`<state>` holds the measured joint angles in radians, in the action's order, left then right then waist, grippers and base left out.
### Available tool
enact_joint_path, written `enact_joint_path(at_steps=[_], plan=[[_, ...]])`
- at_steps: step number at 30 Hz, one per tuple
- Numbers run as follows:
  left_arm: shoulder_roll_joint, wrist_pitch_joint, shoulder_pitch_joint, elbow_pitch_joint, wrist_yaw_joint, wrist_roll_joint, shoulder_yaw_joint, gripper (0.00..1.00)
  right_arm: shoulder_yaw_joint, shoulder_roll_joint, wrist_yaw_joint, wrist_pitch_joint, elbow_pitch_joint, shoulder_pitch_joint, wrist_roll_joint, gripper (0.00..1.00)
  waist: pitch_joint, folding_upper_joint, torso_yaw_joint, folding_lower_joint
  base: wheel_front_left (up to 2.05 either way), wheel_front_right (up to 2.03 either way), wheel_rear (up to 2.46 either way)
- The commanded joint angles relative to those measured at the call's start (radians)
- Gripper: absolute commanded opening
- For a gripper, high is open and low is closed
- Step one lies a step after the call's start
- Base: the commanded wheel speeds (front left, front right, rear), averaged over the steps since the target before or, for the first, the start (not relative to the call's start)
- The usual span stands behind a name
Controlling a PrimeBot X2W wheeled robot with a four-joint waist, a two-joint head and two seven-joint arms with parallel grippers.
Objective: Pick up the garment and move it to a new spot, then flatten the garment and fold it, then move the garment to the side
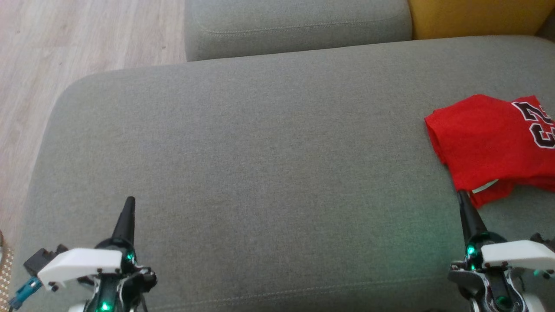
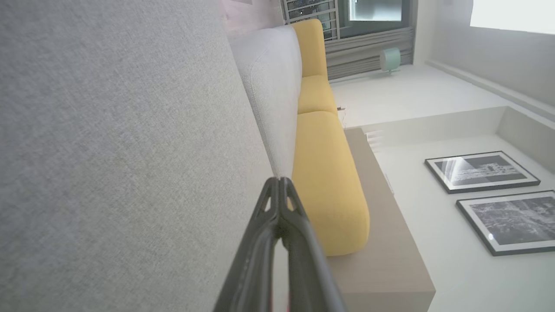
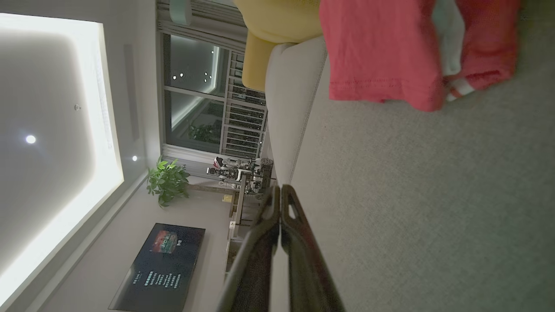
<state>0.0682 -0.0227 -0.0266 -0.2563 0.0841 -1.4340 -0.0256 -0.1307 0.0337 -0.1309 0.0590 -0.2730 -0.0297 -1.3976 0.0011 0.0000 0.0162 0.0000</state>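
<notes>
while the red shirt [image 1: 490,143] is lying loosely folded at the right end of the grey sofa cushion [image 1: 260,151], the left gripper [image 1: 129,203] and right gripper [image 1: 462,196] are hovering near its front edge, jaws pressed together on nothing. the move aside is looking finished; next is probably calling for drawing the arms clear.

Matt grey woven-cloth sofa cushion [image 1: 243,143]; soft red jersey-knit garment [image 1: 485,143]; pale wood-grain floor [image 1: 65,43]

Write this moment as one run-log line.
red garment: folded, right on grey cushion | left gripper: shut, empty | right gripper: shut, empty, near garment
</notes>
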Motion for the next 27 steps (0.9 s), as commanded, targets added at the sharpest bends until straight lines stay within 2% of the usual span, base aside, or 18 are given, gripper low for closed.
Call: enact_joint_path(at_steps=[1,17,27], plan=[[0.015,-0.008,-0.056,0.027,0.012,-0.028,0.039,0.00,0.015,0.015,0.000,0.009,0.032,-0.054,-0.030,0.00,0.000,0.0000,-0.001,0.0000,0.00,0.00,0.00],[0.013,-0.056,-0.078,0.013,0.047,-0.211,0.096,0.00,0.017,0.017,0.000,0.054,0.028,-0.078,-0.211,0.00,0.002,0.0000,-0.016,0.0000,0.00,0.00,0.00],[0.010,-0.059,-0.078,0.013,0.047,-0.207,0.100,0.00,0.017,0.017,0.000,0.054,0.028,-0.078,-0.211,0.00,0.002,0.0000,-0.016,0.0000,0.00,0.00,0.00]])
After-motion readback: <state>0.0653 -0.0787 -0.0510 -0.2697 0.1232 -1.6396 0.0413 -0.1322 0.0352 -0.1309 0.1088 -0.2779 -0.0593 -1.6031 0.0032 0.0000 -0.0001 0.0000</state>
